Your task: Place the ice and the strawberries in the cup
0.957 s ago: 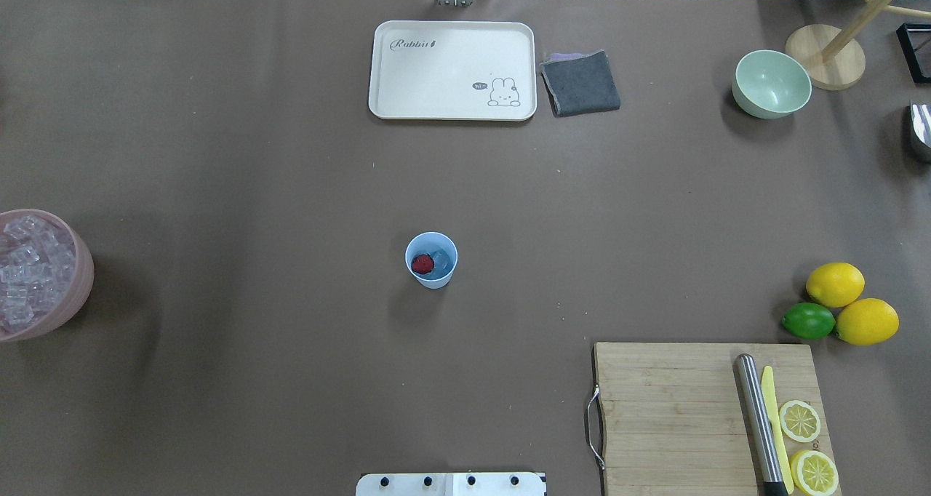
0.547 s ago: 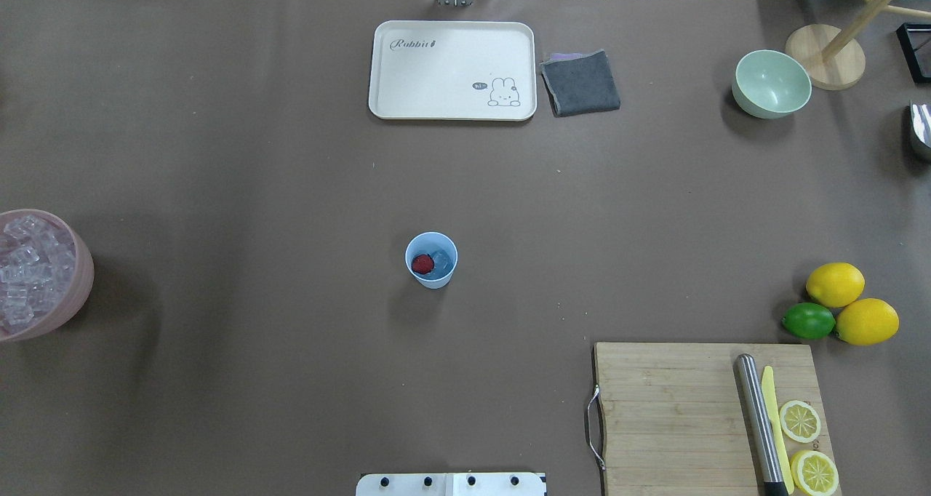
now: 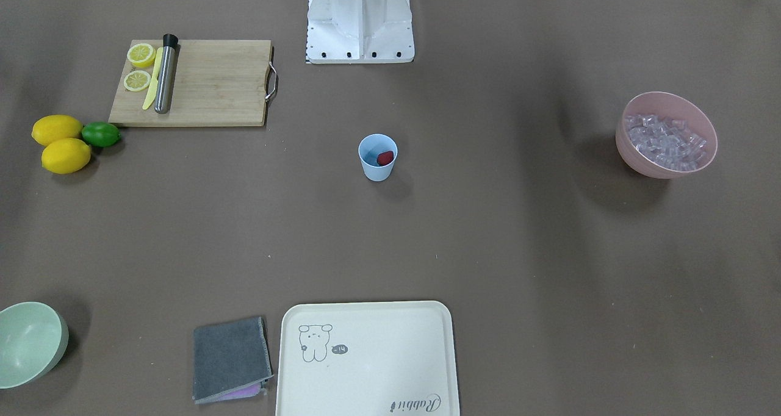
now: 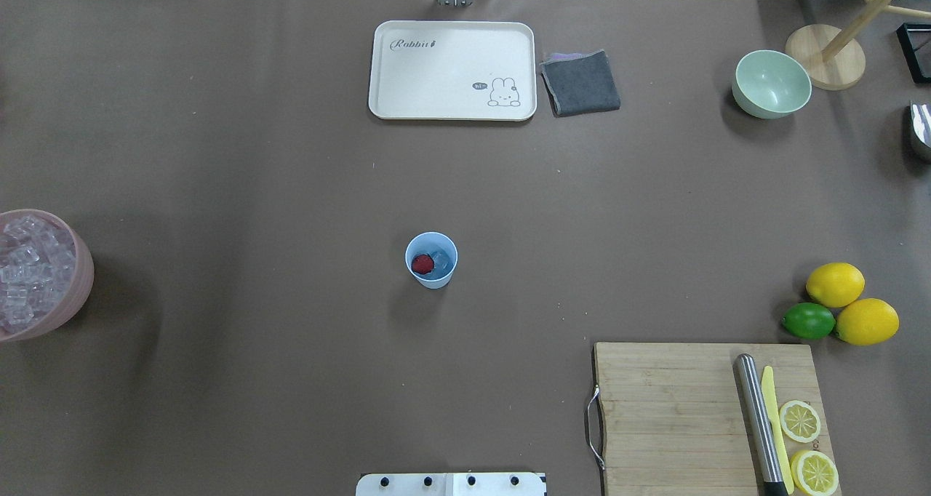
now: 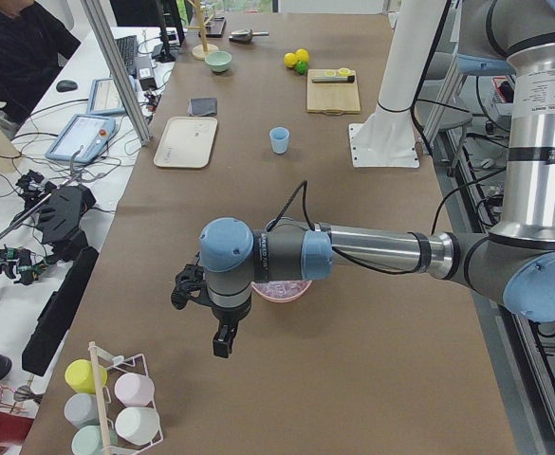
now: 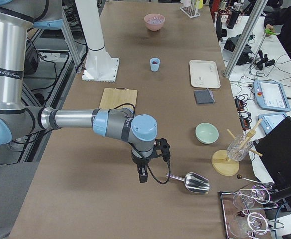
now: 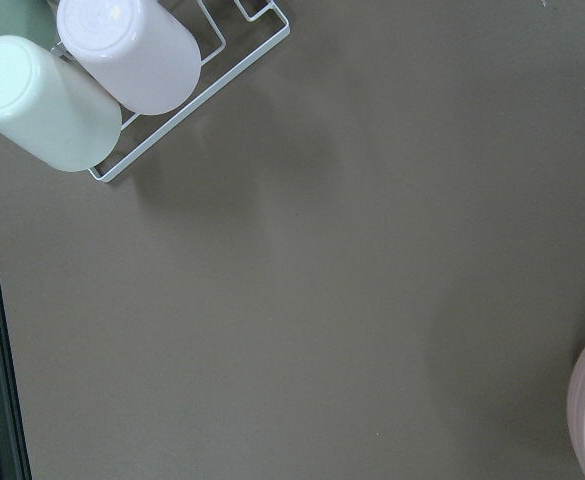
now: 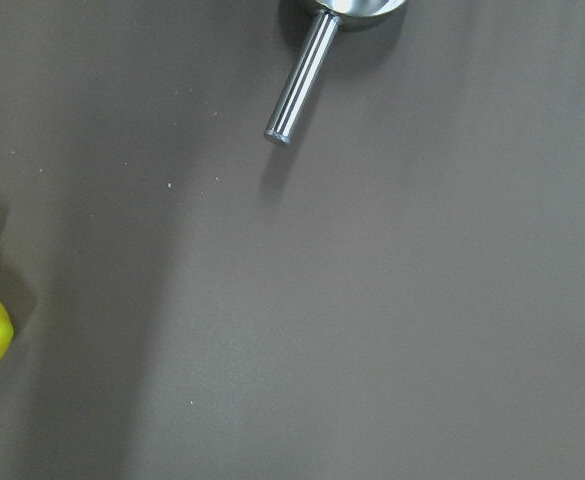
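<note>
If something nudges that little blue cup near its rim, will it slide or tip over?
Probably tips: the cup is tapered, narrower at its base, and looks like light plastic. The strawberry and ice inside likely add little weight.

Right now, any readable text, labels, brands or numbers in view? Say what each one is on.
"Rabbit": script print in one corner of the cream tray.
Speech bubble beside the rabbit drawing on the same tray: too small to read for certain.
Vertical print on the silver tube of the left arm: too small to read.
No other text or numbers are legible.
</note>
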### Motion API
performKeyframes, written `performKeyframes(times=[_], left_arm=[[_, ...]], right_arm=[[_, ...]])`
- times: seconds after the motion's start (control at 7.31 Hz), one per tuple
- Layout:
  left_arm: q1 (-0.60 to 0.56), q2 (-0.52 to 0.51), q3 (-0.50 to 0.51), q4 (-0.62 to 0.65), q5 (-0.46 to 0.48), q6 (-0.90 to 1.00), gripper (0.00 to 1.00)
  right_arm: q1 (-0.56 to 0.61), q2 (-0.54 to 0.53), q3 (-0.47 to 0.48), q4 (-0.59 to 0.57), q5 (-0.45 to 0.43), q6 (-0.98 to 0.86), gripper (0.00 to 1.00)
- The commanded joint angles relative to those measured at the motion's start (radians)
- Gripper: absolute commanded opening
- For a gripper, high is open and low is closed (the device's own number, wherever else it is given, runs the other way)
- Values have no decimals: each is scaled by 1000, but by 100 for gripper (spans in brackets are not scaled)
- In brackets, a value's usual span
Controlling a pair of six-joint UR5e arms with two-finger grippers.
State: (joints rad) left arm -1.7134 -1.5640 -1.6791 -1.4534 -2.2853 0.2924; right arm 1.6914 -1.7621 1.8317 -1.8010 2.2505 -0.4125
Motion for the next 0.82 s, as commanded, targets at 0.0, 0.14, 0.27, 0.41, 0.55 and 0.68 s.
performKeyframes(times=[0.0,0.14,0.27,0.41,0.55,0.68], left_arm=[[12,-1,-2,-4,3,-27,98],[12,1,-1,-2,3,-25,98],[12,2,-1,-7,3,-25,98],[12,4,-2,-8,3,-27,98],[12,4,-1,-8,3,-27,98],[14,4,-1,-8,3,-27,98]], right_arm=[[1,-4,3,0,3,0,100],[1,-4,9,0,4,0,100],[1,-8,12,0,9,-2,100],[1,-10,12,0,15,-2,100],[1,-10,14,0,15,-2,100],[1,-10,14,0,15,-2,100]])
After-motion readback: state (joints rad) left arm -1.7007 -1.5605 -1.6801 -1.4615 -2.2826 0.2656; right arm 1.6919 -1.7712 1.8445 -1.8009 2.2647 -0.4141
